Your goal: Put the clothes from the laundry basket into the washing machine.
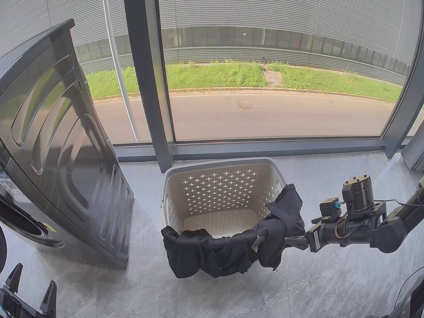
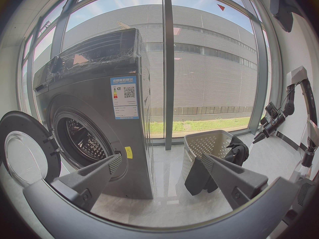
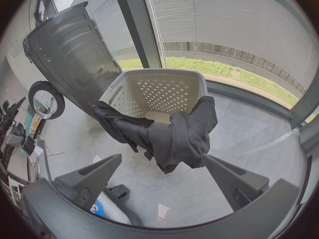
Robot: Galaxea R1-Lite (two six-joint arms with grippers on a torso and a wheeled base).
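A white laundry basket [image 1: 221, 162] stands on the floor by the window. A black garment [image 1: 212, 250] hangs over its near rim, one end bunched up at the right corner. My right gripper [image 1: 293, 242] is level with that bunched end, open, its fingertips still short of the cloth; the garment [image 3: 176, 136] hangs just ahead of the spread fingers [image 3: 99, 173]. The grey washing machine [image 1: 66, 146] stands left of the basket. My left gripper [image 1: 35, 275] is low at the near left, open and empty. In its wrist view, the left gripper [image 2: 160, 156] faces the machine's drum [image 2: 83, 140] and the basket [image 2: 206, 141].
The machine's round door [image 2: 26, 150] is swung wide open toward the left. A glass wall with a dark pillar [image 1: 145, 67] runs behind the basket. Bare marble floor [image 1: 344, 279] lies in front of and to the right of the basket.
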